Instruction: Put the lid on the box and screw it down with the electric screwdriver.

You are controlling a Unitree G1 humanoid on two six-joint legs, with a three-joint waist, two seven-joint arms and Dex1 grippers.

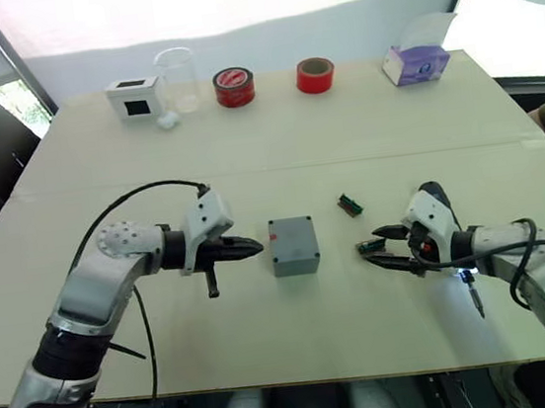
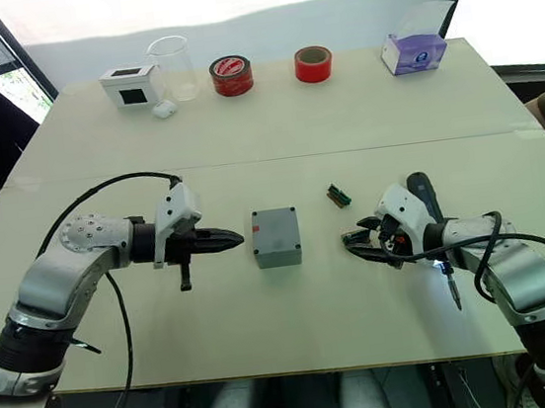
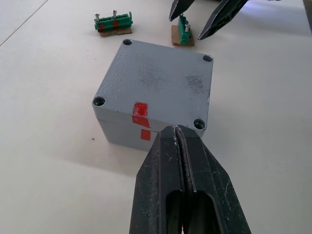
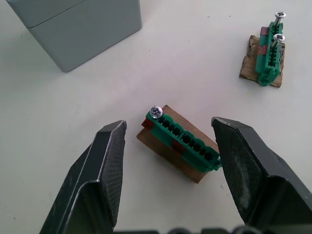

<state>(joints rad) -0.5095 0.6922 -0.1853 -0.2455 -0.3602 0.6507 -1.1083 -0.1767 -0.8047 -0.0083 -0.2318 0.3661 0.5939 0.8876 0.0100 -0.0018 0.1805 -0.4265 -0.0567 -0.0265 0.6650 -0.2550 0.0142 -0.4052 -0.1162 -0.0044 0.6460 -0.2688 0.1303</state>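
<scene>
The box (image 1: 294,245) sits mid-counter with the lid (image 3: 155,81) on top, open counter (image 1: 275,144) all round it. Left gripper (image 1: 248,248) points at the box's left side, just short of it, jaws closed and empty. Right gripper (image 4: 168,141) has its jaws spread wide either side of a green terminal block (image 4: 183,141), not touching it. The electric screwdriver (image 2: 432,234) seems tucked against the right wrist, tip lit near the front edge.

The lid (image 3: 158,83) sits on the box (image 1: 293,246), between both claws.
</scene>
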